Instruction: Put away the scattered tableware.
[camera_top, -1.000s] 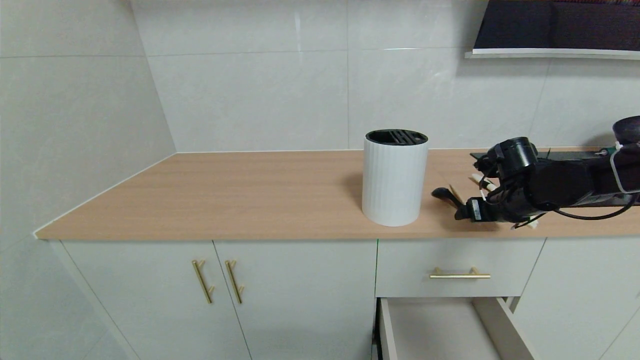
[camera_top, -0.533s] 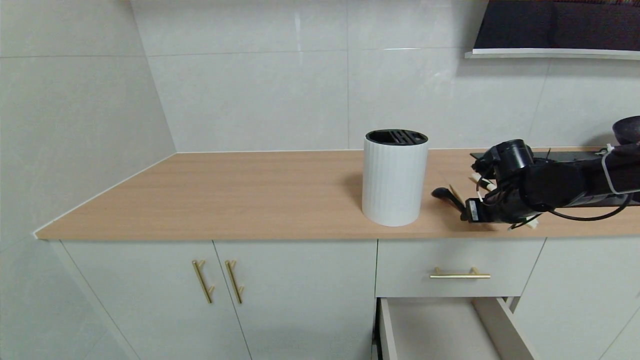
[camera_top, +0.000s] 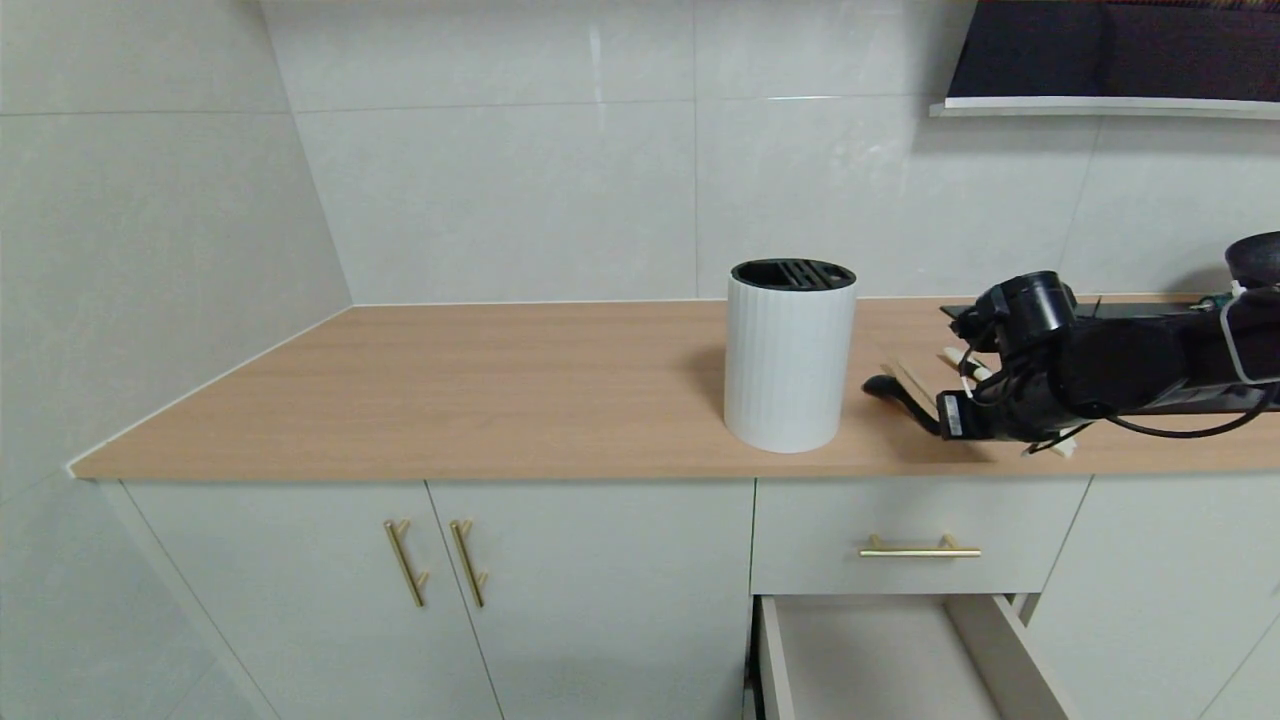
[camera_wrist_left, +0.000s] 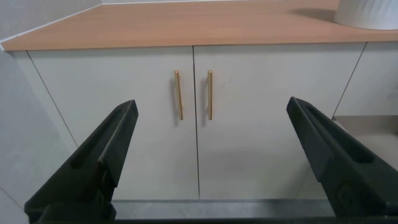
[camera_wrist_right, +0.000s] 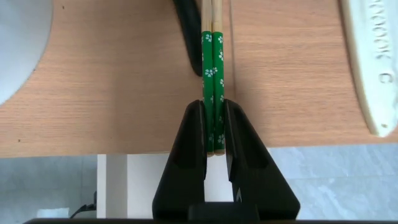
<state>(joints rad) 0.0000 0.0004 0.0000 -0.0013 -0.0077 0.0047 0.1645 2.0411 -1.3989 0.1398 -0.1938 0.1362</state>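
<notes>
Left gripper (camera_wrist_left: 211, 106): jaws spread wide, nothing between them. It faces the front of the cabinet doors (camera_wrist_left: 261, 124), with the two gold handles (camera_wrist_left: 178, 94) directly ahead of the gap. The countertop (camera_top: 500, 380) edge runs above and ahead of it.

Holder (camera_top: 790, 360): white, ribbed, cylindrical, with a black slotted top. It stands upright on the countertop, ahead of the right gripper and on its left-arm side, near but apart from it.

Black spoon (camera_top: 882, 386): lies on the countertop between the holder and the right gripper, just beside the chopsticks.

Chopsticks (camera_wrist_right: 212, 62): one pair, green-patterned at the gripped end and plain wood beyond. They lie side by side and parallel, and project straight out of the right gripper toward the holder. Whether the far tips touch the countertop cannot be determined.

Right gripper (camera_wrist_right: 213, 109): jaws closed tight on the chopsticks near their green end. It sits at the front edge of the countertop.

White ceramic piece (camera_wrist_right: 370, 68): lies on the countertop beside the right gripper, on the side away from the holder, not touching the chopsticks.

Drawer (camera_top: 880, 660): pulled open, below the right gripper.
</notes>
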